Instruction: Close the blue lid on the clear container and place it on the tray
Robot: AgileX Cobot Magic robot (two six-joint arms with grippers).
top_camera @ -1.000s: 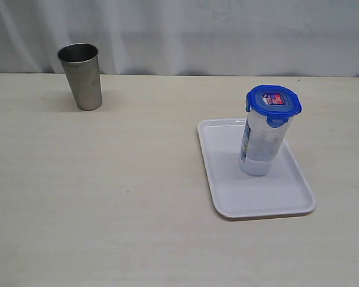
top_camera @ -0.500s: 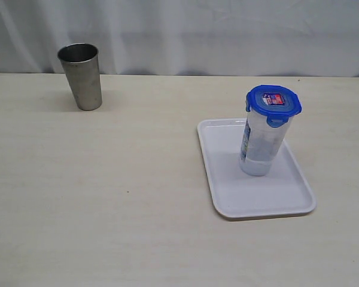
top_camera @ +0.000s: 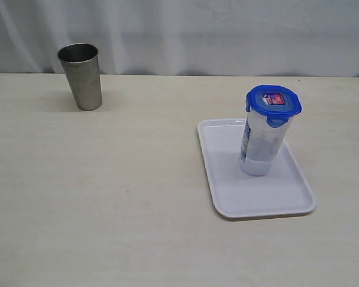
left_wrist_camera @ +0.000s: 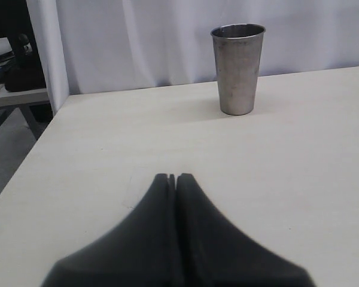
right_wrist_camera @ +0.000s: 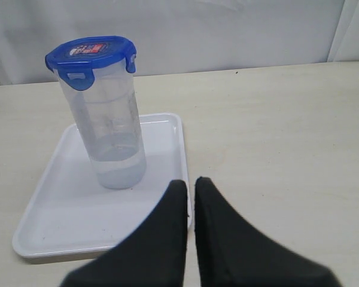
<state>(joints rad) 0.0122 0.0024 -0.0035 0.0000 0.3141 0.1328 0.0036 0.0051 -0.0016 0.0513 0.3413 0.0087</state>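
Observation:
The clear container (top_camera: 260,143) stands upright on the white tray (top_camera: 227,197) at the right of the exterior view, with the blue lid (top_camera: 274,100) seated on its rim. The right wrist view shows the same container (right_wrist_camera: 110,125), lid (right_wrist_camera: 91,52) and tray (right_wrist_camera: 48,221). My right gripper (right_wrist_camera: 191,182) is shut and empty, over the tray's near edge and apart from the container. In the left wrist view my left gripper (left_wrist_camera: 172,177) is shut with nothing in it, above bare table. Neither arm appears in the exterior view.
A grey steel cup (top_camera: 81,76) stands upright at the back left, seen also as the cup (left_wrist_camera: 237,69) ahead of my left gripper. The table's edge (left_wrist_camera: 24,161) runs near that arm. A white curtain (top_camera: 227,36) backs the table.

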